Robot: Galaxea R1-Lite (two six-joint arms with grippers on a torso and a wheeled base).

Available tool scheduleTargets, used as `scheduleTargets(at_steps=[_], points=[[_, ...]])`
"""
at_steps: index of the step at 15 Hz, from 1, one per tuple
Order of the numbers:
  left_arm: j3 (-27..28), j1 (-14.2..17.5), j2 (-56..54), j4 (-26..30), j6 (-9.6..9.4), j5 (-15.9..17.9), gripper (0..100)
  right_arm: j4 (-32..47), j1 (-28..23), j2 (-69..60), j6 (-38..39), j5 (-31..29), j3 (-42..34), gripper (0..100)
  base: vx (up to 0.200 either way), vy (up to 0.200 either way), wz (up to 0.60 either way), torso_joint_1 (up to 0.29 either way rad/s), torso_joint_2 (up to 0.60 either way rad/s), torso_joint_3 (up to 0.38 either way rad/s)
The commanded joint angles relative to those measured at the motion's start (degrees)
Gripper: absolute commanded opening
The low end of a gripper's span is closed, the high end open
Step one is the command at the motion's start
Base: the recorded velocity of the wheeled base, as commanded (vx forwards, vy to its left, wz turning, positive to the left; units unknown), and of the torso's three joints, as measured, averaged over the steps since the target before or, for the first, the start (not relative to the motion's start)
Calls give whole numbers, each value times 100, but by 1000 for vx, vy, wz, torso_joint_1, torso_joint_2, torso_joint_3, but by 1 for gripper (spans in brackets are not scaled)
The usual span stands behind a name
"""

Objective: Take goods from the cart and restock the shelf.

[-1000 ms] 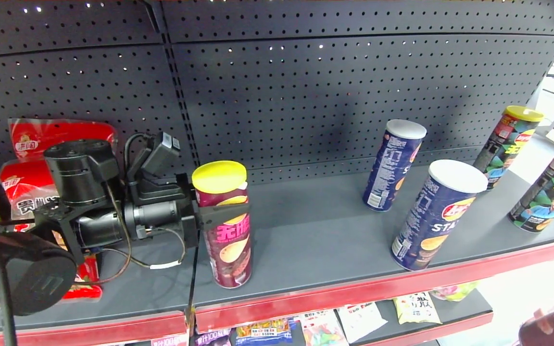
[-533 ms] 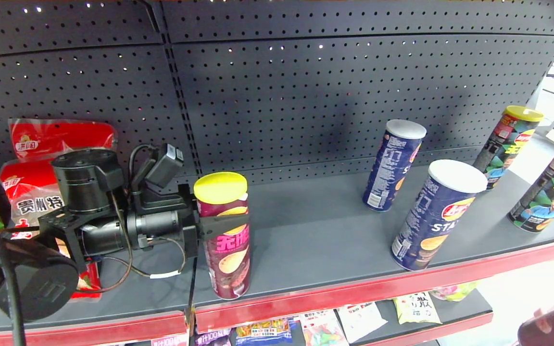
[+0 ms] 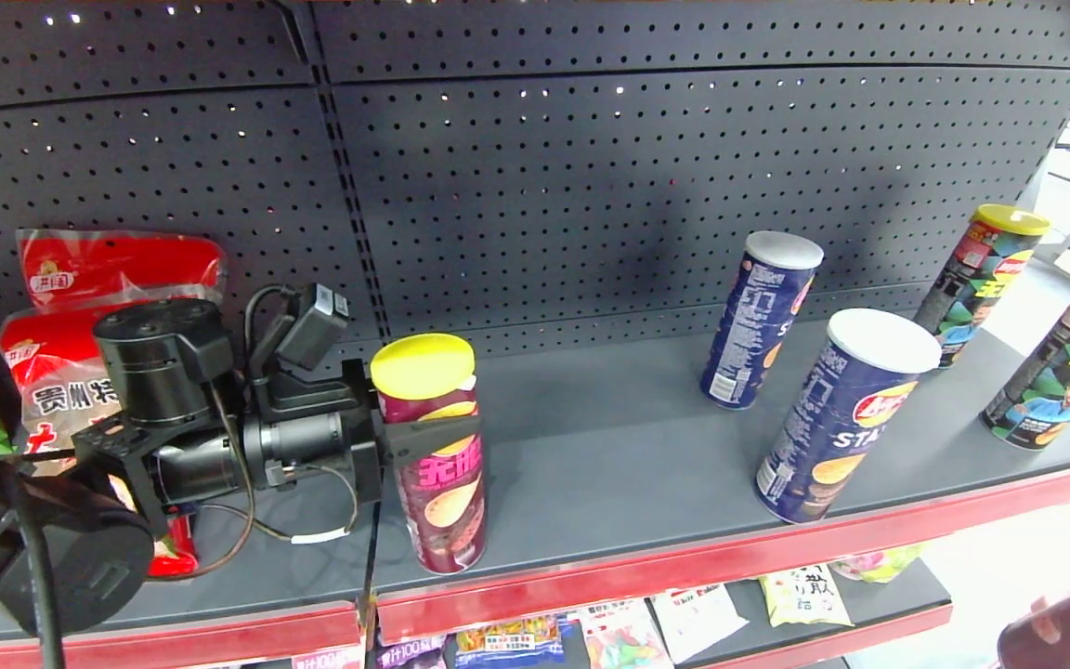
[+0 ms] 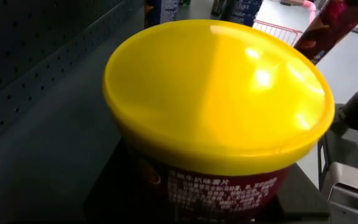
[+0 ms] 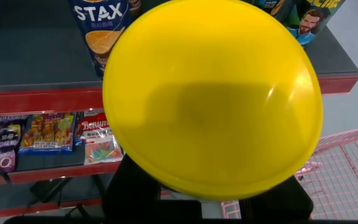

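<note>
A maroon chip can [image 3: 437, 455] with a yellow lid [image 4: 216, 93] stands upright near the front of the grey shelf [image 3: 609, 465]. My left gripper [image 3: 433, 432] is shut on its upper body from the left side. My right gripper [image 5: 201, 202] is shut on a second can whose yellow lid [image 5: 211, 96] faces the right wrist camera; this dark red can [image 3: 1069, 623] sits low at the right, below the shelf's level. It also appears as a maroon can [image 4: 328, 25] beyond the first lid.
Two blue cans [image 3: 758, 321] [image 3: 837, 418] and two green-black cans [image 3: 985, 279] [image 3: 1055, 372] stand on the shelf's right. Red snack bags [image 3: 80, 372] lean at the left. Snack packets [image 3: 619, 636] lie on the lower shelf. A pink cart [image 5: 347, 174] is below.
My left gripper lowered the maroon can toward the shelf surface. The other cans have not moved.
</note>
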State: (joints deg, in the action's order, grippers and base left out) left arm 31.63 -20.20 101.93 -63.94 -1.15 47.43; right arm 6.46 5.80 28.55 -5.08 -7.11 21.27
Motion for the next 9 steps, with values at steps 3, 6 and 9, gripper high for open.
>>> scheduleTargets(at_steps=[3, 6, 9], points=[[-193, -2, -32, -365, 264, 12, 0, -13, 0, 98, -1, -1, 8, 0, 0, 0, 0, 0, 0, 0], [-536, -10, -50, -752, 264, 117, 0, -13, 0, 116, -1, -1, 17, 0, 0, 0, 0, 0, 0, 0], [-738, -2, 38, -1042, 246, 126, 0, -4, 0, 107, -10, -10, 26, 0, 0, 0, 0, 0, 0, 0]])
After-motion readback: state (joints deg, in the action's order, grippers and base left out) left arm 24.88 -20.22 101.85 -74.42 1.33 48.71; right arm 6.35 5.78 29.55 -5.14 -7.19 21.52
